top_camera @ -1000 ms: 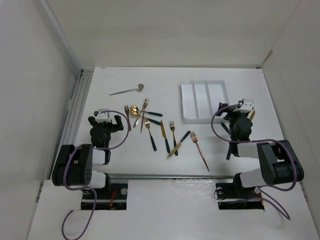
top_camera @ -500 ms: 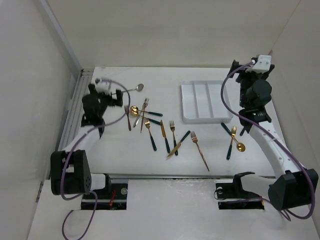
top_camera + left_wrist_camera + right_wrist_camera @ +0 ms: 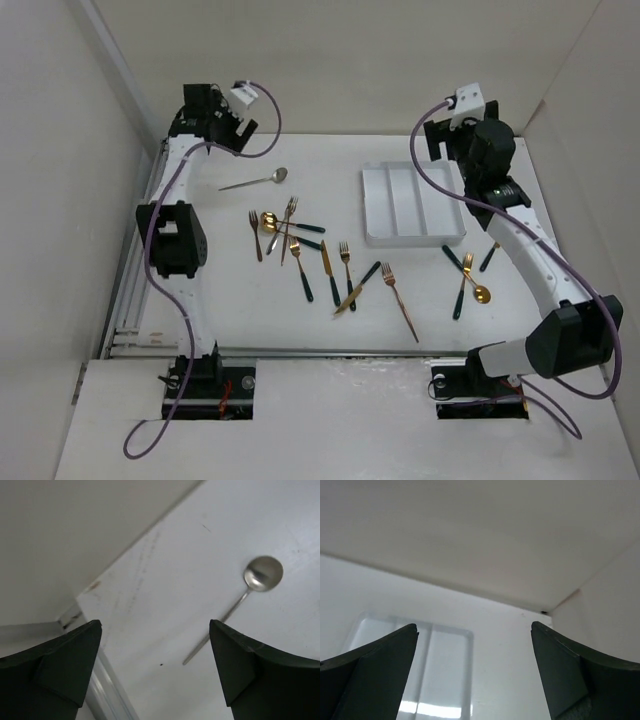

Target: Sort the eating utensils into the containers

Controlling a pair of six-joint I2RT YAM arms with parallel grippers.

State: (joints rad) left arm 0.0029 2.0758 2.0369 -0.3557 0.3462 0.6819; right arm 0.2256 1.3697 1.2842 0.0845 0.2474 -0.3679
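- Left arm (image 3: 170, 215) reaches up to the far left corner of the counter (image 3: 330, 160). The left jaws are spread wide with nothing between them and sit well above the surface.
- Silver spoon (image 3: 257, 181) lies alone on the counter near that corner, bowl toward the tray. In the left wrist view the spoon (image 3: 262, 573) shows between the two fingers, closer to the right one.
- Right arm (image 3: 520, 240) is raised over the far right side, with the right jaws parted wide and holding nothing.
- White tray (image 3: 415, 241) with three long compartments sits right of centre. The right wrist view shows its far end (image 3: 445, 628) below the jaws.
- Main cluster of utensils (image 3: 320, 255) lies loose mid-counter, left of the tray: forks, knives and a gold spoon (image 3: 268, 221), some crossing each other.
- All-gold fork (image 3: 398, 298) lies slanted at the near right edge of that cluster.
- Small group (image 3: 468, 275) lies just off the tray's near right corner: a gold fork, a gold spoon with a dark handle, and dark-handled pieces.
- Every utensil in view is on the counter, outside the tray.
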